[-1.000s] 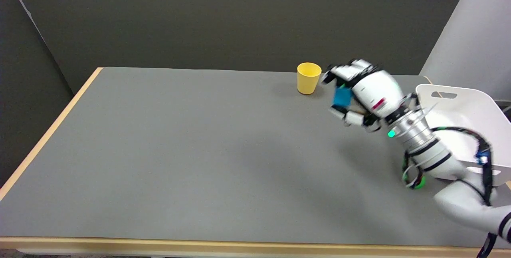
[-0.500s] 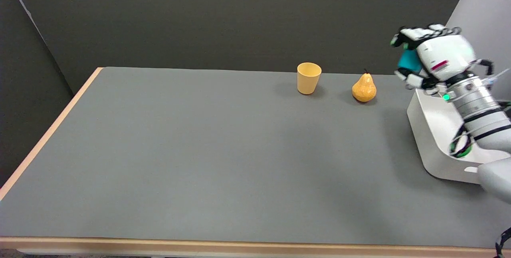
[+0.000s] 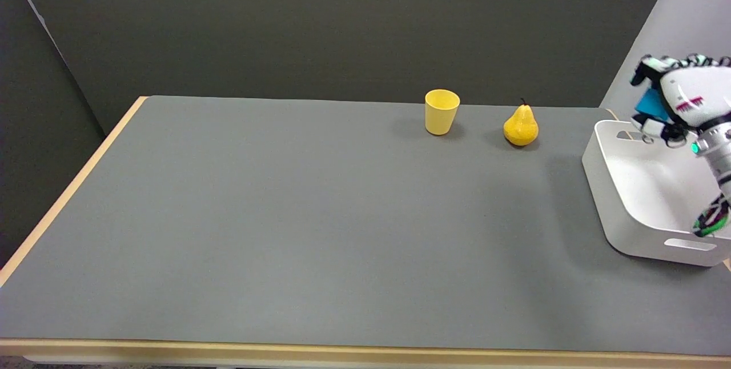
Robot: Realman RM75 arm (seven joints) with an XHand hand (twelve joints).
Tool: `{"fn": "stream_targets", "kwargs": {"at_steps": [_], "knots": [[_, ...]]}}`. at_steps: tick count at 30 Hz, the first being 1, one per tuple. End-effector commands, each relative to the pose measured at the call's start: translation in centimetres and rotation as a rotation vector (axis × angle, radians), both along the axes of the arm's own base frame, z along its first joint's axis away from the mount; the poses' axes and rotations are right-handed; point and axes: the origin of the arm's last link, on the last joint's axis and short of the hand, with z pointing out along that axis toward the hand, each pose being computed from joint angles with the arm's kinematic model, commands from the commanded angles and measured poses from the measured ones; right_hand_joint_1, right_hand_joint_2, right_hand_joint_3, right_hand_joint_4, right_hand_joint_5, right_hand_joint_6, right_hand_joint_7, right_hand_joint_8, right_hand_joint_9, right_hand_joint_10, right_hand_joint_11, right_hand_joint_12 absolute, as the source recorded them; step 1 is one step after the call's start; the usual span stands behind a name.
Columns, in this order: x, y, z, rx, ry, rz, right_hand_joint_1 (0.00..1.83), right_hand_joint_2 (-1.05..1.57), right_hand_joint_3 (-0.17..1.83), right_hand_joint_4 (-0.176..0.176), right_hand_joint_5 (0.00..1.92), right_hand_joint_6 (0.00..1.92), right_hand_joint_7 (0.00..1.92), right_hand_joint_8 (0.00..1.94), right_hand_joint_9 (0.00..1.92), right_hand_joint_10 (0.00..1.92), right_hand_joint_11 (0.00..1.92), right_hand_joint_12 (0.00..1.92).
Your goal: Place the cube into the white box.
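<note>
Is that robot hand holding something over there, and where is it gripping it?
Yes: the right hand holds a blue cube, pinched by its top and bottom faces, above the white box.

A blue cube (image 3: 651, 105) is held in the air above the white box's (image 3: 610, 197) far end.

White hand (image 3: 682, 97), black finger joints, silver wrist

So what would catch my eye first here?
Probably the robot's right hand at the far right, holding a blue cube in the air above the white box. Then the yellow cup and the pear near the grey table's far edge.
</note>
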Motion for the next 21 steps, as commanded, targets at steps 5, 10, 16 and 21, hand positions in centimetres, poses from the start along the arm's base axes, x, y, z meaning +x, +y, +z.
{"fn": "stream_targets", "kwargs": {"at_steps": [5,10,16,21], "knots": [[-8.3,6.0,2.3,-0.184,-0.154,-0.187,1.48,0.93,0.64,0.053,0.45,1.17,0.72,1.71,0.67,1.55,0.43,1.57],[-8.0,5.9,2.1,-0.177,-0.167,-0.160,1.48,0.93,0.64,0.052,0.45,1.17,0.72,1.72,0.68,1.55,0.44,1.57],[-8.2,6.2,2.7,-0.178,-0.369,-0.030,0.88,0.77,0.93,0.045,0.22,0.65,0.37,0.80,0.32,0.94,0.10,1.27],[-8.6,5.9,2.0,-0.151,-0.404,0.008,0.44,0.53,0.81,0.084,0.01,0.08,0.00,0.00,0.00,0.00,0.00,0.62]]}}
